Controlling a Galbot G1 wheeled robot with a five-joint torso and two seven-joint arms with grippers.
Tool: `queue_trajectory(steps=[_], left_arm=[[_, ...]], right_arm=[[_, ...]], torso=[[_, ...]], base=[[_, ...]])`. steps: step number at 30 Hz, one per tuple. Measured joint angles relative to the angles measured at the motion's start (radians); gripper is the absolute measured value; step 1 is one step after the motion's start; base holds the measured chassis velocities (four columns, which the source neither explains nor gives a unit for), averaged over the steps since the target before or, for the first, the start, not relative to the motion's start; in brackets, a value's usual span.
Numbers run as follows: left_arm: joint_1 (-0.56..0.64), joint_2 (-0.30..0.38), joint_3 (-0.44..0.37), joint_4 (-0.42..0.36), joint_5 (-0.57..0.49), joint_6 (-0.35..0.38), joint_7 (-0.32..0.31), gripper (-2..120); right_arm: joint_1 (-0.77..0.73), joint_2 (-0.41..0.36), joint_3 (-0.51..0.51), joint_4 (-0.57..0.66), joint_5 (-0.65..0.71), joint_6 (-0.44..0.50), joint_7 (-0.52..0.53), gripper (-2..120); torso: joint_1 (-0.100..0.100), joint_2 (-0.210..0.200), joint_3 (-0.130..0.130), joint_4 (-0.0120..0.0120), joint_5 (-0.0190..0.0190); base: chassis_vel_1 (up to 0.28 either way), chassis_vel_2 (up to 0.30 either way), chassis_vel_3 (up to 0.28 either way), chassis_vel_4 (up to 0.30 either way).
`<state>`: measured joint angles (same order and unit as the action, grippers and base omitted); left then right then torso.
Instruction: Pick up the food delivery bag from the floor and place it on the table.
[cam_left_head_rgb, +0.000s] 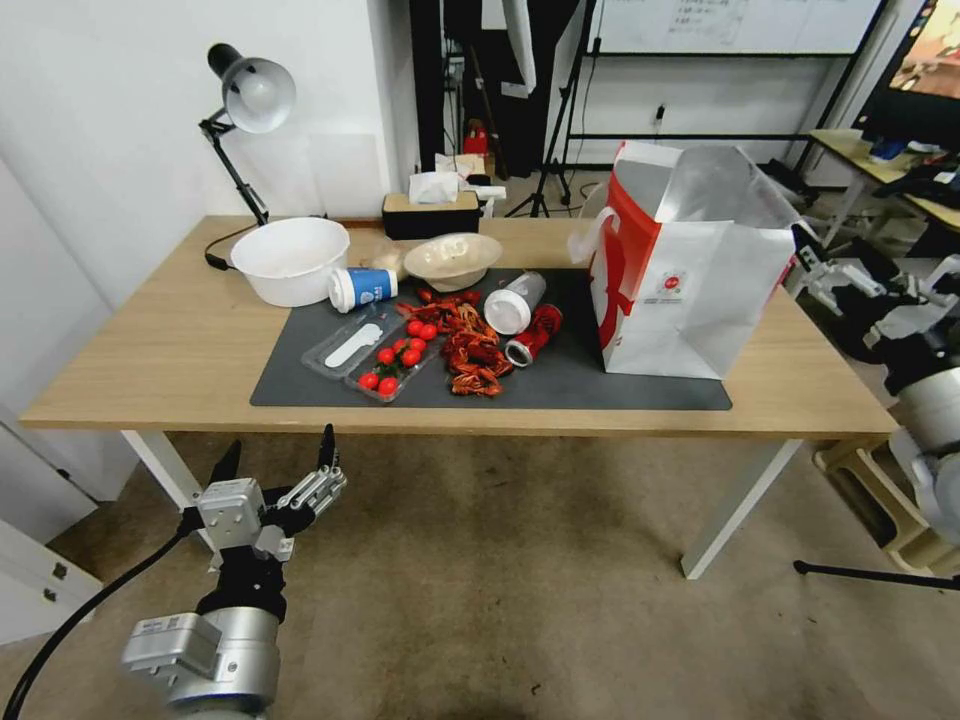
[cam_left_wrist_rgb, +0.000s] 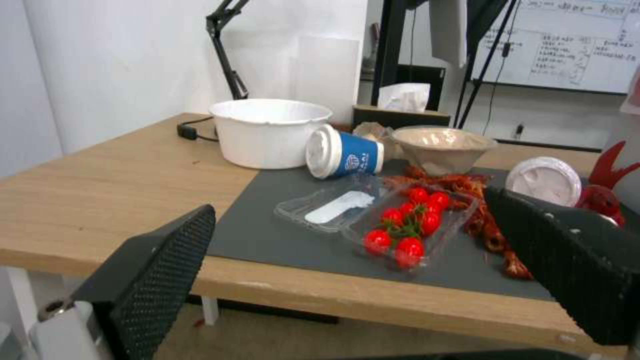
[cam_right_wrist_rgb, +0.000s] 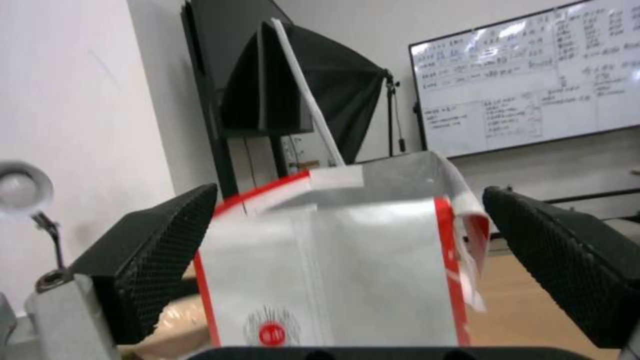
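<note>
Food delivery bag (cam_left_head_rgb: 690, 285) standing upright on the desk (cam_left_head_rgb: 150, 340), at the right end of the dark grey mat (cam_left_head_rgb: 560, 375), mouth gaping and foil lining showing. Off the floor (cam_left_head_rgb: 500, 580) already, so placement looks done.

Right end effector (cam_left_head_rgb: 815, 265) just beside the bag's right face, released, fingers spread wide with the bag between them in the right wrist view but apparently not touching. Left end effector (cam_left_head_rgb: 282, 462) low in front of the desk's near edge, well apart from the bag, also released and idle.

Probably light and thin-walled: paper sides likely to crumple or dent under a pinch, foil lining slippery. Tall and open-topped, so prone to tipping if nudged near the rim. Best hold judged to be the white handles (cam_left_head_rgb: 590, 235) or the folded top edge, not the flat panels.
</note>
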<state>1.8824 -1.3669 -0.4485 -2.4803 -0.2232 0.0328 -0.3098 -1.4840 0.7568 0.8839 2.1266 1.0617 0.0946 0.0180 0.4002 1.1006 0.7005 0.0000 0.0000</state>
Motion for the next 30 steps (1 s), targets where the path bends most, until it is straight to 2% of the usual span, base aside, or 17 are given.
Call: queue_trajectory(steps=[5, 8, 9, 13, 17, 22, 30], left_arm=[[-0.004, 0.000, -0.003, 0.012, -0.001, -0.001, 0.007, 100], [-0.008, 0.001, -0.006, 0.022, -0.003, -0.006, 0.019, 100], [-0.008, 0.001, -0.006, 0.022, -0.003, -0.006, 0.019, 100], [-0.020, 0.006, -0.007, 0.038, -0.006, -0.010, 0.020, 100], [-0.029, 0.008, -0.006, 0.053, -0.007, -0.010, 0.020, 100], [-0.041, 0.008, -0.003, 0.079, -0.007, -0.010, 0.024, 100], [-0.054, 0.013, -0.004, 0.122, -0.007, -0.019, 0.027, 100]], right_arm=[[-0.077, 0.060, 0.009, 0.034, -0.125, 0.024, 0.006, 100], [-0.157, 0.146, -0.002, 0.061, -0.256, 0.062, 0.001, 100], [-0.157, 0.146, -0.002, 0.061, -0.256, 0.062, 0.001, 100], [-0.232, 0.241, -0.049, 0.063, -0.368, 0.107, -0.021, 100], [-0.273, 0.293, -0.104, 0.046, -0.447, 0.147, -0.032, 100], [-0.290, 0.351, -0.164, 0.020, -0.524, 0.173, -0.028, 100], [-0.279, 0.392, -0.212, -0.025, -0.595, 0.183, -0.001, 100]], torso=[[0.000, 0.000, 0.000, -0.0001, 0.0000], [0.000, 0.000, 0.000, -0.0001, -0.0002], [0.000, 0.000, 0.000, -0.0001, -0.0002], [0.000, 0.000, 0.000, -0.0002, -0.0001], [0.000, 0.000, 0.000, -0.0001, -0.0001], [0.000, 0.000, 0.000, -0.0001, -0.0001], [0.000, 0.000, 0.000, 0.0000, -0.0002]], base=[[0.000, 0.000, 0.000, 0.000], [0.000, 0.000, 0.000, 0.000], [0.000, 0.000, 0.000, 0.000], [0.000, 0.000, 0.000, 0.000], [0.000, 0.000, 0.000, 0.000], [0.000, 0.000, 0.000, 0.000], [0.000, 0.000, 0.000, 0.000]])
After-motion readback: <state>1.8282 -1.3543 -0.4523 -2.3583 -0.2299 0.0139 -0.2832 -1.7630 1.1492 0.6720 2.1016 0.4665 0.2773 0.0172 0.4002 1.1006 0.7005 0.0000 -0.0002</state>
